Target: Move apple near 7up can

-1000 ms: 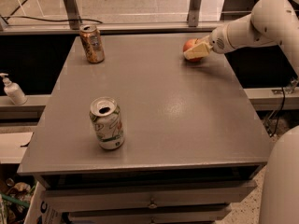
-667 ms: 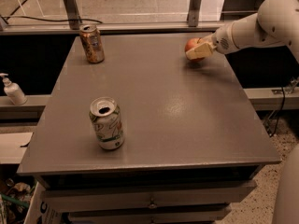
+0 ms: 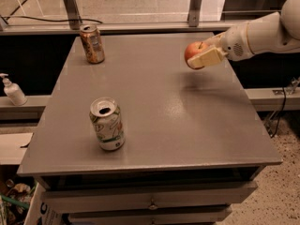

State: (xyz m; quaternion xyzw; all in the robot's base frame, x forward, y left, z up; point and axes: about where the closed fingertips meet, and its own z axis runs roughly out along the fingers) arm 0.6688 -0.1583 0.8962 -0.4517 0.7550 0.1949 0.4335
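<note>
The red-orange apple (image 3: 193, 52) is held in my gripper (image 3: 200, 56) above the right rear part of the grey table (image 3: 178, 125), lifted off the surface with its shadow below. The cream fingers (image 3: 208, 58) are shut around it, and my white arm reaches in from the right. The 7up can (image 3: 107, 124), white with green and red markings and a dented side, stands upright at the front left of the table, well to the left of and nearer than the apple.
An orange-brown can (image 3: 92, 43) stands upright at the table's rear left corner. A white pump bottle (image 3: 12, 91) sits on a ledge left of the table. Metal posts and a rail run behind the table. Drawers are below the tabletop.
The gripper has lifted the apple off the table's rear right and carried it slightly toward the front and up. Both cans have stayed in place.
</note>
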